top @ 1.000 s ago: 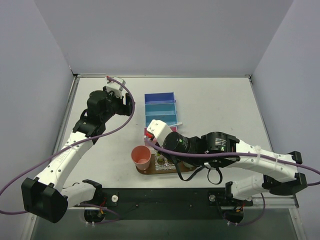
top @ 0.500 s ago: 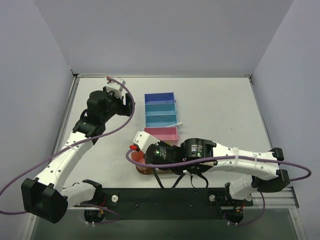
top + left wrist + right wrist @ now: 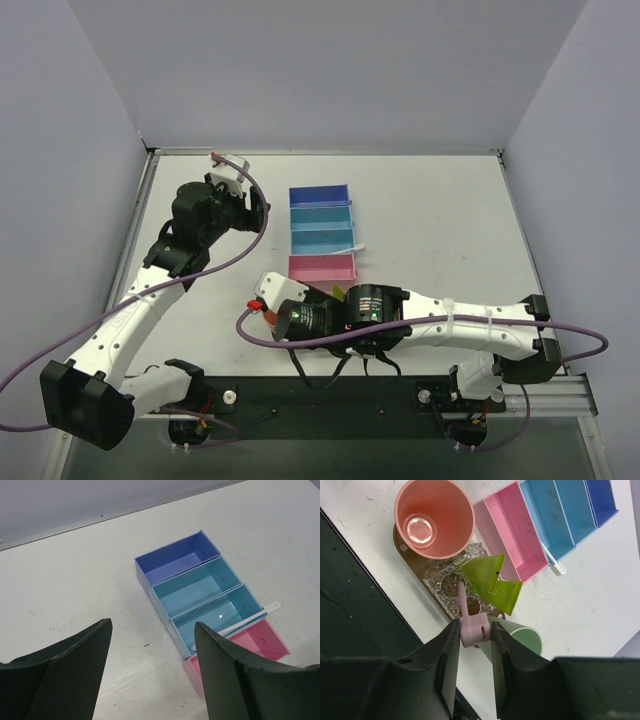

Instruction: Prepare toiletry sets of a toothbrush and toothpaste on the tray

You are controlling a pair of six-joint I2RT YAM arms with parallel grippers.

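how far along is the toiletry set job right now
Done: two yellow-green tubes sit at the clear holder on the tray. In hand: the right gripper pinches the pink toothbrush, its far end at the holder. Left: the white toothbrush lies in a light blue bin, untouched, and the left gripper hangs open above the table.

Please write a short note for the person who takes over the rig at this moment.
Left gripper: open, empty.
Right gripper: shut on the pink toothbrush, its tip at the clear holder on the tray.
Both tubes lean at the holder.
White toothbrush lies across a teal bin.
Done: tubes placed.
To do: seat and release the pink one, then fetch the white one.
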